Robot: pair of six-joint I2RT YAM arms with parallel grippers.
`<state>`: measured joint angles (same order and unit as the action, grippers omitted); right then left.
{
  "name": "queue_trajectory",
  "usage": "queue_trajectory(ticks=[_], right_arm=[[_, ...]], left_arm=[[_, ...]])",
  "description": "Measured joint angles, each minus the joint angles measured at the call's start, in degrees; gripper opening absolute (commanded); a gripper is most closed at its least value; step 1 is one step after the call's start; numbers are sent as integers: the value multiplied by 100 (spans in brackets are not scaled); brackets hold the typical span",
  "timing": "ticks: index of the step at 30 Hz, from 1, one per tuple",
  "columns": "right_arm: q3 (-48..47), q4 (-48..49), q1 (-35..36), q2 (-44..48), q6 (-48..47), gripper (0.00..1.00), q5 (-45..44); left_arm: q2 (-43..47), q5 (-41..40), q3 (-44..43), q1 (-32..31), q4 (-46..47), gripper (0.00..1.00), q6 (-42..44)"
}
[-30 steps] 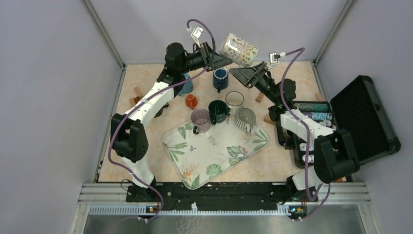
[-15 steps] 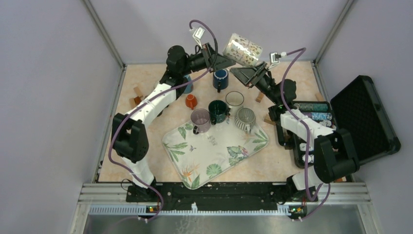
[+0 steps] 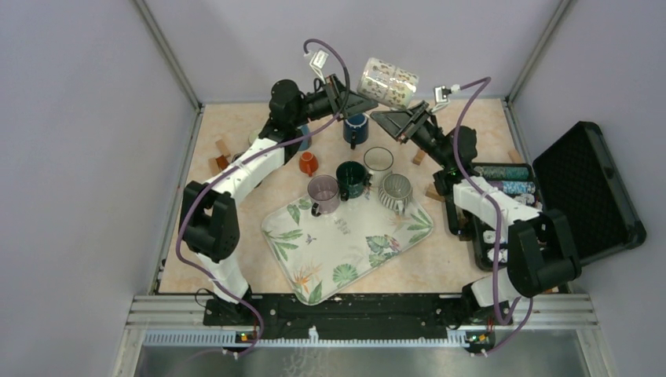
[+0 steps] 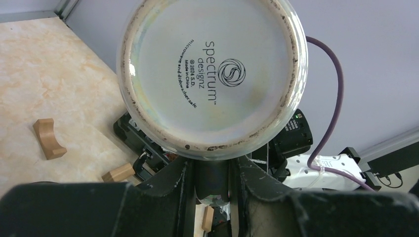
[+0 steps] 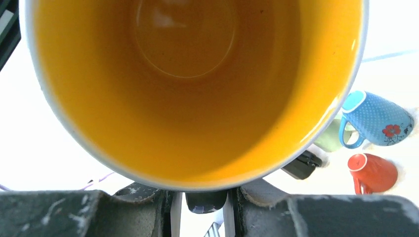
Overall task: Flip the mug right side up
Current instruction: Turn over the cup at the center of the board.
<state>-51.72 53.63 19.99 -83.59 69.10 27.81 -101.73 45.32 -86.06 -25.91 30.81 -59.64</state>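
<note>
Up in the air, well beyond the far edge of the leaf-patterned white tray (image 3: 345,253), the tall white ceramic mug with a floral print and yellow inside (image 3: 387,82) lies nearly on its side between the two arms. The left gripper (image 4: 212,183) is at its base end, fingers drawn narrow and clamped on the mug just under the stamped bottom. The right gripper (image 5: 200,198) meets the open mouth from the other side. Its fingers stand close together right at the rim, but I cannot tell whether they pinch it. At the tray's far edge stand a purple-tinted glass mug (image 3: 323,192), a dark green mug (image 3: 351,177) and a grey striped mug (image 3: 395,191), with a navy mug (image 3: 355,126) farther back.
</note>
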Motion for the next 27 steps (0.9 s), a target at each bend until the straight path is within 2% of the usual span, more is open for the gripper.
queue_trajectory(ticks=[2,6,7,10,16,18,22,27], right_arm=[[0,-98,0,35,-33,0,2],[0,-334,0,85,-127,0,4],[2,-411,0,101,-160,0,2],[44,-612,2,173,-282,0,-13],[70,-1147,22,380,-710,0,-94],[70,-1423,22,494,-938,0,-153],[74,-1926,20,599,-1257,0,-411],[74,-2494,76,704,-1631,0,-586]], left_arm=[[0,2,61,0,79,0,2],[-2,-33,197,0,186,1,31],[-2,-39,225,0,181,8,55],[-2,-37,310,-2,188,16,105],[-2,-52,516,-31,175,59,221],[0,-109,603,-42,170,68,260],[0,-122,761,-66,164,79,363],[0,-131,940,-92,90,82,494]])
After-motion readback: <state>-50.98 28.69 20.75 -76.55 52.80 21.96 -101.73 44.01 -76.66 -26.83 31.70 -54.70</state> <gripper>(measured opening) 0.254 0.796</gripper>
